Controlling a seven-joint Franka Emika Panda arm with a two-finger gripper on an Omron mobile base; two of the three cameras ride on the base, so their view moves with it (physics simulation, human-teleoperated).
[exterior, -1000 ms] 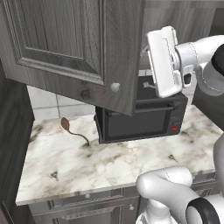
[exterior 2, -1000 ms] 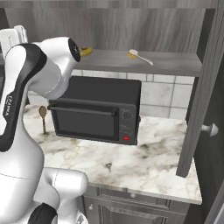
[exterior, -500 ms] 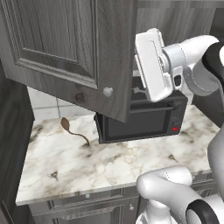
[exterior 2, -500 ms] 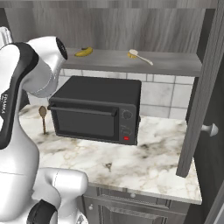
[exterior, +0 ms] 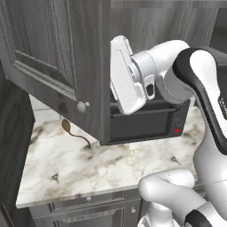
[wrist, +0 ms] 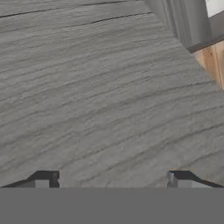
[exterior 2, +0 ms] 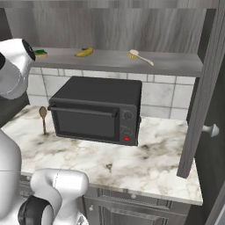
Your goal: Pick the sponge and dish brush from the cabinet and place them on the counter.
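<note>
1. While no brand or label can be read anywhere, the dark grey wood-grain wall cabinet stands open above the white marble tabletop.
2. On its grey shelf, the dish brush with a thin white handle and yellow head lies slanted, head toward the back wall, handle toward the front right.
3. At the shelf's far left lies the green-topped yellow sponge, with a curved yellow banana between the two.
4. Facing grey wood grain, the pincer is spread wide, holding nothing.
</note>
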